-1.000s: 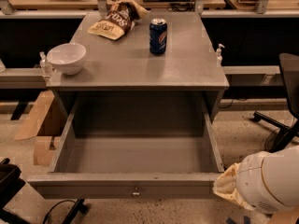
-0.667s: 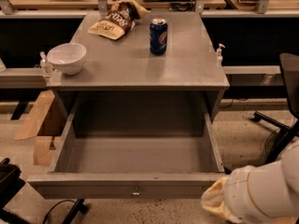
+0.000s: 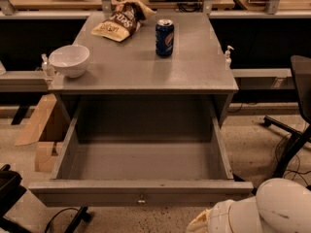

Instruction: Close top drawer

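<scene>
The top drawer (image 3: 141, 192) is a wide grey metal drawer pulled fully out of the cabinet toward me. Its inside (image 3: 146, 159) holds nothing. Its front panel runs across the lower part of the view, with a small round knob (image 3: 141, 198) at its middle. My white arm (image 3: 272, 210) fills the bottom right corner, just in front of the right end of the drawer's front panel. The gripper's beige fingers show just left of the arm, cut off by the bottom edge of the view.
On the cabinet top (image 3: 194, 72) stand a white bowl (image 3: 69, 59), a blue can (image 3: 164, 38) and a chip bag (image 3: 119, 23). A black office chair (image 3: 296, 110) stands at the right. Cardboard (image 3: 41, 130) leans at the left.
My arm has shifted left and lower along the bottom edge, in front of the drawer's right end. The drawer has not moved.
</scene>
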### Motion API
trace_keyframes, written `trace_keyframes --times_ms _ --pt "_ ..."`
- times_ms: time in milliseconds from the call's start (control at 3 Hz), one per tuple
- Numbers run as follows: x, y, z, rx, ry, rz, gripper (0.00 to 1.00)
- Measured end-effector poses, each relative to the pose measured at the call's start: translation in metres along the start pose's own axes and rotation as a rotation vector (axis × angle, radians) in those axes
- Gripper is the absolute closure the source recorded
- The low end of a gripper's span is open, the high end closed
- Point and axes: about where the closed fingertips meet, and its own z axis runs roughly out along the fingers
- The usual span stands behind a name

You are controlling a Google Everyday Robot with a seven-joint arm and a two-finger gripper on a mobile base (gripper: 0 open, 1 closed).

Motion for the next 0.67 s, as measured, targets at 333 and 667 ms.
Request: trace_keyframes --times_ms 333,667 --pt "-0.002 -0.016 0.034 -0.021 -0.017 -0.024 1.0" --pt "-0.015 -0.05 0.049 -0.007 0.005 -0.077 1.0"
